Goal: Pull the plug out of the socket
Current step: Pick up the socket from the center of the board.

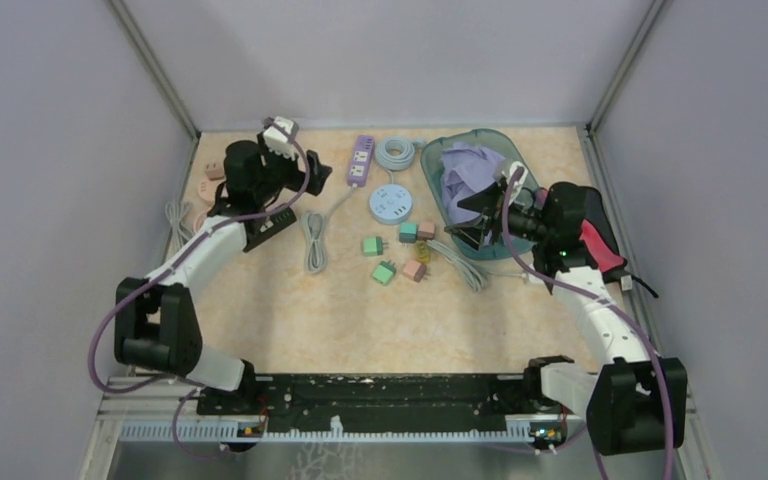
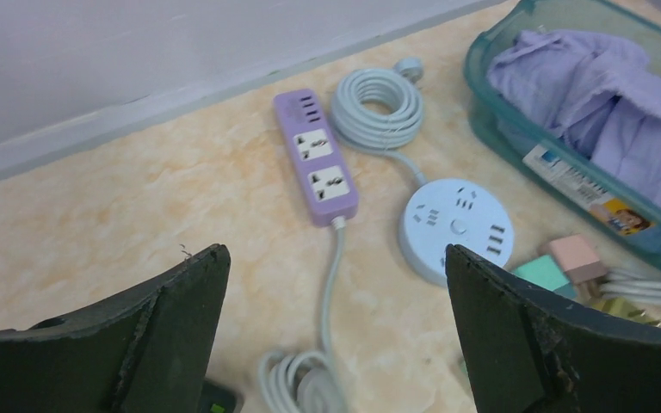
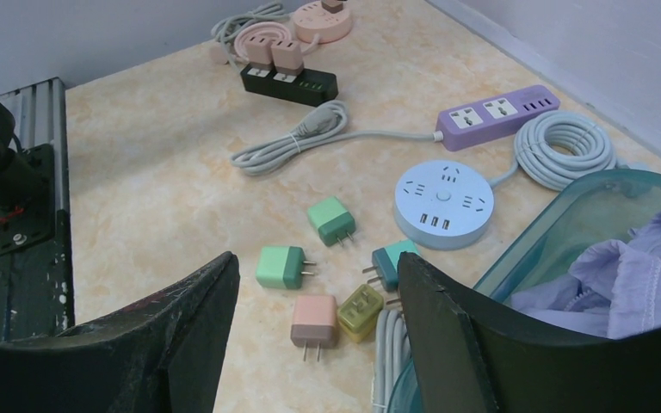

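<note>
Purple power strip (image 2: 316, 159) beside round socket (image 2: 458, 228), loose plugs (image 3: 331, 219) nearby, left claw (image 2: 336, 335), right claw (image 3: 314, 335) both agape

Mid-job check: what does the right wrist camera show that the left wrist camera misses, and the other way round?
Right wrist only: two pink plugs seated in the black power strip, with the pink round socket behind it. Left wrist only: the printed label on the teal bin. Both: the purple power strip, the round blue socket, the coiled grey cable and the purple cloth in the bin.
</note>
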`<act>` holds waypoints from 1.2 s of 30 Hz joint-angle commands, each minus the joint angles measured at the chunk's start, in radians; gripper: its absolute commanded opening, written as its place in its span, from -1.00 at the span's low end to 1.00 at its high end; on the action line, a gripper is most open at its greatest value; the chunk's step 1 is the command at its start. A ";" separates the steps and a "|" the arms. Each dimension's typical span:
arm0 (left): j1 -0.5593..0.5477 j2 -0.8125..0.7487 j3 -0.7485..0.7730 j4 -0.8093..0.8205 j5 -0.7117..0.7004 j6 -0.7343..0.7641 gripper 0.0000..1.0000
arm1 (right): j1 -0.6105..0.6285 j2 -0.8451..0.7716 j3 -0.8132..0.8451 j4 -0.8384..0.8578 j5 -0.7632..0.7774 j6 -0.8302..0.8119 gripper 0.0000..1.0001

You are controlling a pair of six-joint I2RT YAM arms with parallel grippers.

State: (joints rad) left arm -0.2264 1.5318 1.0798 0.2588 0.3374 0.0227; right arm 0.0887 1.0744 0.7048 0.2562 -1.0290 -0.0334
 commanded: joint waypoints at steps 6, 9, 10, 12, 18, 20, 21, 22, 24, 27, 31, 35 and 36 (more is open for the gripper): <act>0.078 -0.255 -0.213 -0.044 -0.224 0.260 1.00 | 0.026 0.034 -0.004 0.073 -0.106 -0.011 0.36; 0.132 -0.264 -0.246 -0.031 -0.201 0.235 1.00 | 0.080 0.046 0.018 -0.029 -0.099 -0.133 0.38; 0.148 -0.253 -0.245 -0.037 -0.193 0.223 1.00 | 0.100 0.049 0.028 -0.072 -0.088 -0.171 0.40; 0.187 -0.210 -0.208 -0.098 -0.172 0.166 1.00 | 0.136 0.058 0.048 -0.141 -0.067 -0.239 0.40; 0.389 -0.060 -0.059 -0.302 0.133 0.012 1.00 | 0.201 0.074 0.063 -0.207 -0.044 -0.302 0.40; 0.404 -0.046 -0.034 -0.346 0.134 0.037 1.00 | 0.220 0.079 0.068 -0.222 -0.035 -0.322 0.40; 0.406 -0.045 -0.030 -0.358 0.117 0.059 1.00 | 0.228 0.081 0.069 -0.229 -0.030 -0.328 0.40; 0.407 -0.045 -0.030 -0.363 0.097 0.089 1.00 | 0.235 0.082 0.070 -0.232 -0.026 -0.333 0.40; 0.408 -0.038 -0.028 -0.372 0.067 0.141 1.00 | 0.247 0.084 0.069 -0.233 -0.022 -0.337 0.40; 0.408 -0.002 -0.039 -0.371 0.089 0.254 1.00 | 0.263 0.086 0.068 -0.235 -0.019 -0.342 0.40; 0.407 0.035 -0.054 -0.393 0.022 0.352 1.00 | 0.270 0.091 0.061 -0.231 -0.015 -0.347 0.40; 0.410 0.050 -0.050 -0.398 0.057 0.398 1.00 | 0.277 0.098 0.063 -0.235 -0.013 -0.353 0.40; 0.410 0.057 -0.041 -0.409 0.065 0.408 1.00 | 0.280 0.100 0.064 -0.237 -0.012 -0.356 0.40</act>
State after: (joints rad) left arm 0.1848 1.5784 1.0187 -0.1207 0.3710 0.3359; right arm 0.3519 1.1645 0.7223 -0.0036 -1.0340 -0.3580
